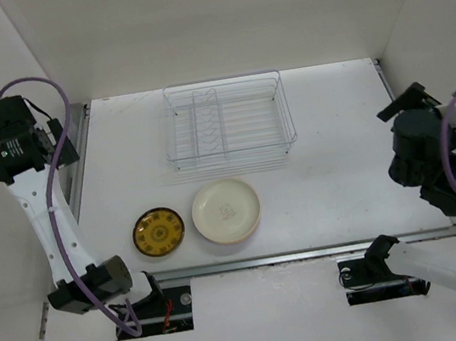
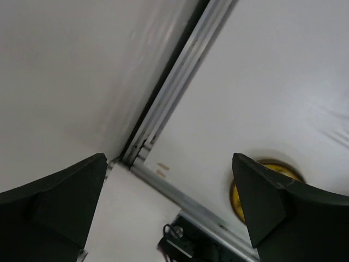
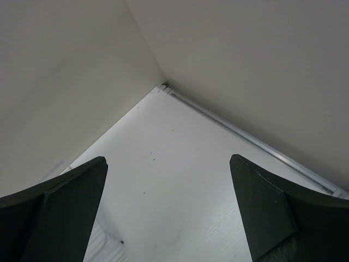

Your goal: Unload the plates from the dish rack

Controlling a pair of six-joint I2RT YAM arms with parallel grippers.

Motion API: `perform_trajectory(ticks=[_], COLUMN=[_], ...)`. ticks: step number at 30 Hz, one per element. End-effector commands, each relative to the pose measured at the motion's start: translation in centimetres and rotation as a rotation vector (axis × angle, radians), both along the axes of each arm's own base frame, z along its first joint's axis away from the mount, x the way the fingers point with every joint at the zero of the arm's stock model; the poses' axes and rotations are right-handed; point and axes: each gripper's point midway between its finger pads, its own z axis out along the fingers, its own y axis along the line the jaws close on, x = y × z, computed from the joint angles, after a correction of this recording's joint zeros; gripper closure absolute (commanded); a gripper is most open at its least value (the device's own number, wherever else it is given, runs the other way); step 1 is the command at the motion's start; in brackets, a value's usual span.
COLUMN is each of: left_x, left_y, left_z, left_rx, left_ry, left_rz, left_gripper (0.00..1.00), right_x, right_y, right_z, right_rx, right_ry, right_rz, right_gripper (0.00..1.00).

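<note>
White table (image 1: 340, 171), seen from above, walled on three sides. My two arms rise from its near edge and are the largest things on it: the left one folds up against the left wall, the right one up by the right wall, both well apart from everything on the surface.

Next in size is the rack (image 1: 230, 127), a silver wire basket standing at the far middle of the table. Its upright dividers show bare; I can see no plate in any slot.

In front of the rack, near the table's near edge, lies the cream plate (image 1: 226, 211), flat and face up. Just to its left, with a thin gap between them, lies the smaller yellow plate (image 1: 159, 232), also flat, with a dark patterned centre.

My left claw (image 2: 169, 158) is spread wide and holds nothing; past its right finger a sliver of the yellow plate shows below. My right claw (image 3: 168, 158) is spread wide too, empty, and looks only at a bare back corner of the table.

As I judge it, the unloading is finished or at its very end: both plates are out and set down. The next move calls for no grasp, only a check that the rack truly holds nothing, then bringing both arms to rest.
</note>
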Motion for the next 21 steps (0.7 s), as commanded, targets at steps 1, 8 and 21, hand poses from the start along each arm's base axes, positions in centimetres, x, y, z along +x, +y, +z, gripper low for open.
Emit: perform_trajectory(ticks=[1, 8, 21], left_x=[-5.1, -7.7, -10.6], left_y=[1.5, -0.7, -3.2], left_z=[-0.1, -1.0, -0.7], left_rx=[0.146, 0.105, 0.05], left_ry=[0.101, 0.072, 0.035], left_rz=[0.086, 0.028, -0.019], left_gripper=[0.0, 0.0, 0.0], right_x=[-3.0, -2.2, -5.5], right_y=[-3.3, -1.1, -0.2], right_z=[-0.1, -2.0, -2.8], right_rx=[-0.094, -0.119, 0.067], right_ry=[0.026, 0.147, 0.076], right_rz=[-0.139, 0.086, 0.334], right_gripper=[0.0, 0.0, 0.0])
